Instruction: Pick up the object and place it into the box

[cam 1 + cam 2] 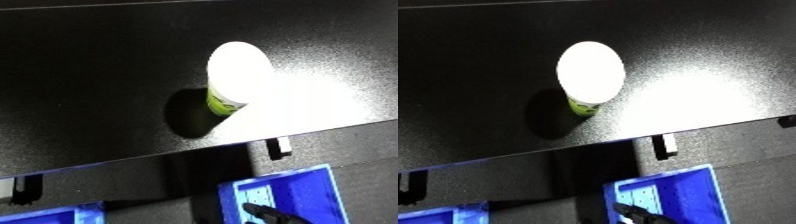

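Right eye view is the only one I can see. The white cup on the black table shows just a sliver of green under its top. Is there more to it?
Observer: Yes. In the left eye view the cup shows a longer yellow-green band down its side, with small dark markings on it.
Operator: And at the far left, near the bottom, I can only make out a black clip. Is anything beside it?
Observer: The left eye view shows a white piece just left of that clip, cut off by the picture's edge. I cannot tell what it is.
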Robot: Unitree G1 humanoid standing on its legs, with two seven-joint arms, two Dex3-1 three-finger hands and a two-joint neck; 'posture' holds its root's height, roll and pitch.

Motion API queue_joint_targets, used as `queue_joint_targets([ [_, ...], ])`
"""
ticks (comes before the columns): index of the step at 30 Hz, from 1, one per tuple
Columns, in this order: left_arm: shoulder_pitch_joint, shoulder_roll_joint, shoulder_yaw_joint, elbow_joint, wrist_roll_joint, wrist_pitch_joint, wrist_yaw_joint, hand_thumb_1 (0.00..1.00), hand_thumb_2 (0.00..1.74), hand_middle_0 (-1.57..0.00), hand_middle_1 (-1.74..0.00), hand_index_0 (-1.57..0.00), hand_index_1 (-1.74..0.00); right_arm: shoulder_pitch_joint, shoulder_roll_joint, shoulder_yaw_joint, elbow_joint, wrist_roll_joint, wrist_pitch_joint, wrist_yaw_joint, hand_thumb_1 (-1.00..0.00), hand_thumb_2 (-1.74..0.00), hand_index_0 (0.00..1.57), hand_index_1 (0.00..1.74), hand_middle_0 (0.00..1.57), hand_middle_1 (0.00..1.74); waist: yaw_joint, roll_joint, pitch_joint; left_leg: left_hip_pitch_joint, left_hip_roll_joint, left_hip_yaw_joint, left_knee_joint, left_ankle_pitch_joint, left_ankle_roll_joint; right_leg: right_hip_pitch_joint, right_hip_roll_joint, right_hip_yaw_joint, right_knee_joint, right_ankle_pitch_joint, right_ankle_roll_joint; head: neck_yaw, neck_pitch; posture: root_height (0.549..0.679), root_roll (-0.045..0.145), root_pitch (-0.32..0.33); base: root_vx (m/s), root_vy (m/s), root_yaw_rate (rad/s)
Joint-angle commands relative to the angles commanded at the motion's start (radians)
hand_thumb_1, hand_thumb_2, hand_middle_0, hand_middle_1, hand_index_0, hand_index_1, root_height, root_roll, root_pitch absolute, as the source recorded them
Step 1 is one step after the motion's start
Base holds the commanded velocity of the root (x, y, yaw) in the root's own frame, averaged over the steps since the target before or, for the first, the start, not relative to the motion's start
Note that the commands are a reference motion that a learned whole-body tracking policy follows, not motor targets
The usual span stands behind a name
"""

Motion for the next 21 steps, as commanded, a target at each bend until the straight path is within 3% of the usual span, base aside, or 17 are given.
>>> queue_joint_targets([
  [1,0.003,0.005,0.000,0.014,-0.008,-0.007,-0.002,0.00,0.00,0.00,0.00,0.00,0.00,0.013,-0.023,-0.018,-0.082,0.018,0.033,0.058,0.00,0.00,0.00,0.00,0.00,0.00,-0.007,-0.006,-0.004,0.001,0.005,0.003,-0.002,0.001,-0.0044,0.000,0.0007,0.000,-0.001,-0.001,0.0010,-0.010,-0.009,0.629,0.028,0.000,0.015,-0.007,-0.064],
  [5,0.000,0.010,-0.009,0.048,-0.022,-0.022,-0.014,0.00,0.00,0.00,0.00,0.00,0.00,0.006,-0.064,-0.042,-0.209,0.073,0.078,0.156,0.00,0.00,0.00,0.00,0.00,0.00,-0.014,-0.011,-0.013,0.001,0.012,0.008,-0.003,0.001,-0.0128,0.001,0.0003,-0.001,-0.003,-0.003,0.0015,-0.017,-0.026,0.629,0.029,0.002,0.014,-0.006,-0.043],
  [10,-0.004,0.005,-0.019,0.084,-0.027,-0.042,-0.027,0.00,0.00,0.00,0.00,0.00,0.00,-0.036,-0.081,-0.083,-0.340,0.205,0.073,0.231,0.00,0.00,0.00,0.00,0.00,0.00,-0.017,-0.011,-0.023,0.001,0.018,0.011,-0.001,-0.002,-0.0213,0.002,-0.0004,0.000,-0.004,-0.007,0.0010,-0.019,-0.048,0.629,0.032,0.004,0.015,0.001,-0.009],
  [16,-0.014,-0.017,-0.023,0.129,-0.021,-0.053,-0.036,0.00,0.00,0.00,0.00,0.00,0.00,-0.118,-0.055,-0.161,-0.449,0.392,-0.043,0.221,0.00,0.00,0.00,0.00,0.00,0.00,-0.024,-0.005,-0.035,0.003,0.022,0.018,0.001,-0.008,-0.0270,0.005,-0.0004,0.006,-0.008,-0.011,-0.0010,-0.016,-0.082,0.631,0.040,0.004,0.016,0.024,-0.001],
  [21,-0.018,-0.047,-0.025,0.148,-0.005,-0.055,-0.032,0.00,0.00,0.00,0.00,0.00,0.00,-0.205,-0.001,-0.249,-0.511,0.491,-0.188,0.129,0.00,0.00,0.00,0.00,0.00,0.00,-0.029,0.008,-0.040,0.004,0.020,0.023,0.006,-0.016,-0.0305,0.007,0.0001,0.012,-0.008,-0.013,-0.0028,0.009,-0.097,0.631,0.048,0.003,0.012,0.033,0.009],
])
